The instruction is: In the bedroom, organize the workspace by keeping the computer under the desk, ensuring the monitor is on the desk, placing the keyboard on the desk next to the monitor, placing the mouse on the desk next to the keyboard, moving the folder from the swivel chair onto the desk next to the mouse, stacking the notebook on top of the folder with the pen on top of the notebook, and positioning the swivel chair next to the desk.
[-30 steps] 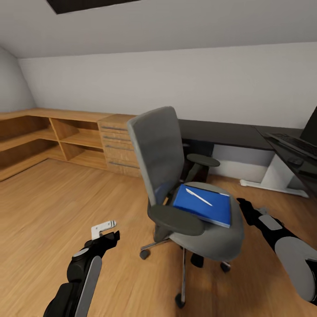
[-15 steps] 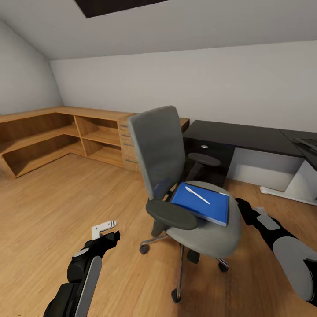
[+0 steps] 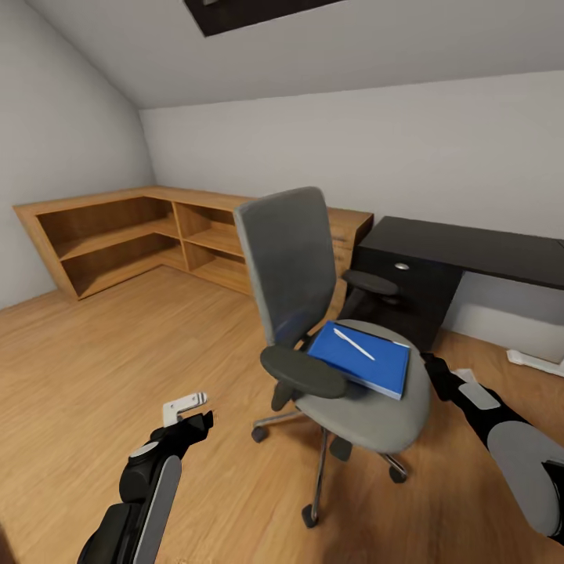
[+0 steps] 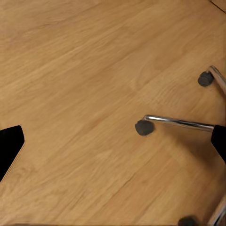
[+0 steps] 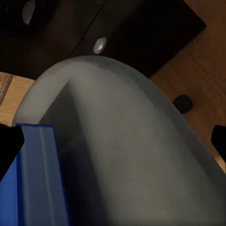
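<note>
Most steps remain: the folder with the pen lies on the swivel chair at frame centre (away from the worktop), left pincer open and empty, right pincer's state unclear.

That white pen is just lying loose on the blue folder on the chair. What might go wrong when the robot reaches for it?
Two risks, I think. The slim white pen lies loose on the flat bright blue folder, so tilting the folder may roll it onto the oak floor. And the grey swivel chair stands on castors, so a nudge from the right gripper beside the seat may push it away.
</note>
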### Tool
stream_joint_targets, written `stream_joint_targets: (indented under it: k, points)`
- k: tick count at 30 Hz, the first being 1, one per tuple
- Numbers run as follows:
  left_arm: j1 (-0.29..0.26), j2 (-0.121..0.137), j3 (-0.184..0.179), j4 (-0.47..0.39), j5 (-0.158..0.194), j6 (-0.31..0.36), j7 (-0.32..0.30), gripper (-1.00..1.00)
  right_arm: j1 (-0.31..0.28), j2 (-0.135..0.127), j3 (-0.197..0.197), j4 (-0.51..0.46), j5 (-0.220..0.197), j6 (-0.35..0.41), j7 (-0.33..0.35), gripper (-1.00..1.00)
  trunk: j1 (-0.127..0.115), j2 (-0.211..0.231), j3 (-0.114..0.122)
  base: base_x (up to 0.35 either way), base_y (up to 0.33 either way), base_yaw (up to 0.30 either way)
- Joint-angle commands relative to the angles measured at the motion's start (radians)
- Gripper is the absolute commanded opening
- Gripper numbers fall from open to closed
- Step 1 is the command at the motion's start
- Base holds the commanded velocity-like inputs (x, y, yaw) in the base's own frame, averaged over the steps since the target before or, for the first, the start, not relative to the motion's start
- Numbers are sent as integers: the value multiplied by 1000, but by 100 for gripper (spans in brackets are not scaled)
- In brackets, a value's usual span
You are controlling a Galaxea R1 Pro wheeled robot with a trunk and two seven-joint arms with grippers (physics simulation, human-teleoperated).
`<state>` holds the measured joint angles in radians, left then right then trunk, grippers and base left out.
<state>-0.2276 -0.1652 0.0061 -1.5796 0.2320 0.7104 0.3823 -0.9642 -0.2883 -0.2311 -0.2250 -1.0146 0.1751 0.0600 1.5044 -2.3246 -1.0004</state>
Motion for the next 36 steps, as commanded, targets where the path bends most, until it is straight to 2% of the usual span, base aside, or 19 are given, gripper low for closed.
stream_joint_targets:
  k: [1, 21, 36]
  points:
    - [-1, -1, 0, 0, 10, 3, 7, 100, 0, 10, -4, 0, -16, 4, 6, 100, 0, 0, -1, 0, 0, 272]
    - [-1, -2, 0, 0, 10, 3, 7, 100, -1, 18, -4, 0, -13, 3, 6, 100, 0, 0, -1, 0, 0, 263]
    - [-1, -2, 0, 1, 10, 3, 7, 100, -1, 21, -3, -3, -15, 3, 6, 100, 0, 0, -1, 0, 0, 27]
